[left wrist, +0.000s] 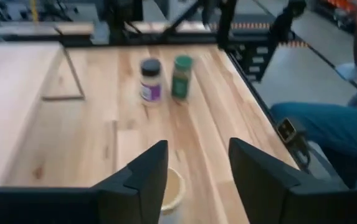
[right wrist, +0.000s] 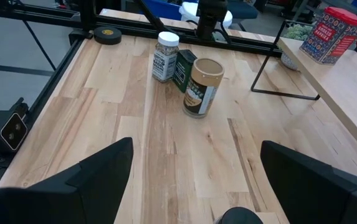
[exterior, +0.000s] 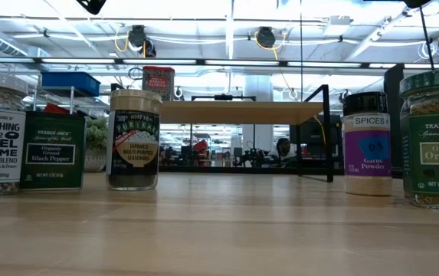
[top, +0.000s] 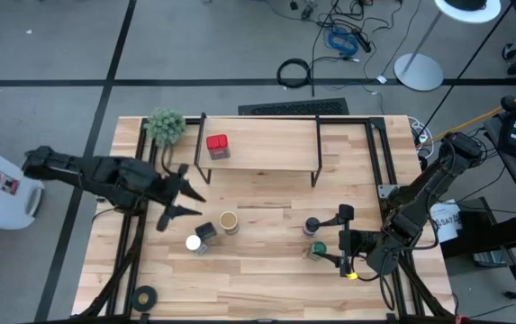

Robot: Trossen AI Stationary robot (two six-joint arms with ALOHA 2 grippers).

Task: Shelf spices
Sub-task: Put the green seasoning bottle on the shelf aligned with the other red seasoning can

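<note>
Red tin (top: 217, 145) stands on the shelf (top: 267, 147), left part of its light top board; the shelf sits at the far middle of the table (top: 267, 279). Other spices are on the tabletop in two groups. Left-centre, near side of shelf: tan-lidded seasoning cylinder (top: 229, 221), dark square black pepper tin (top: 205, 231), white-lidded sesame blend jar (top: 194, 243), all just beside each other. Right-centre: dark-lidded garlic powder jar (top: 312, 225) and green-lidded oregano jar (top: 318, 247), close together.

Left gripper (top: 188, 200) is raised over the table, arm reaching in from the left edge, fingers spread apart, holding nothing, pointing toward the tan cylinder, which shows just below the fingers (left wrist: 141, 180) in the left wrist view. Apart from the jars, no contact.

Right gripper (top: 342, 238) is on the right side, arm folded back from the right edge, fingers wide apart and empty, just right of the garlic and oregano jars, facing left across the table.

Fuzzy green plant ball (top: 165, 125) sits at the far left corner by the shelf's left leg. Black tape roll (top: 144, 296) lies at the near left edge. A person's blue-clad leg (left wrist: 328, 134) shows past the table's right side in the left wrist view.
</note>
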